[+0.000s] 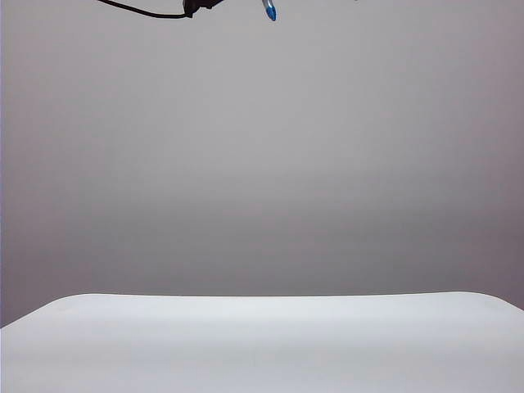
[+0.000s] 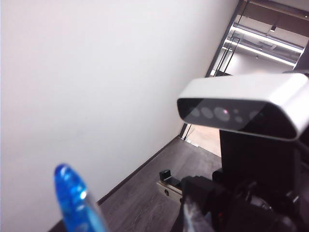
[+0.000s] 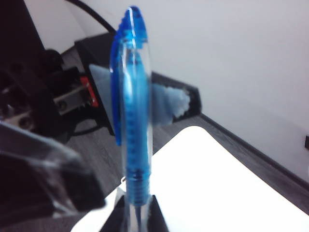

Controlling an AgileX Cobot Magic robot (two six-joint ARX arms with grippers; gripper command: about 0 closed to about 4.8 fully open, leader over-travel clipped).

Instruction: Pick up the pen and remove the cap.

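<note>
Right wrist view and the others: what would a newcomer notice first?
The blue-and-clear pen fills the right wrist view, standing upright in the shut right gripper, cap still on. In the exterior view a blue pen end and a dark arm piece with its cable poke in at the top, high above the white table.

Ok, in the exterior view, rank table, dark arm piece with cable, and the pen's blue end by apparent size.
1. table
2. dark arm piece with cable, cropped by the top edge
3. pen's blue end
Right gripper, high over the table, grips the pen; left gripper beside it, state unclear.
</note>
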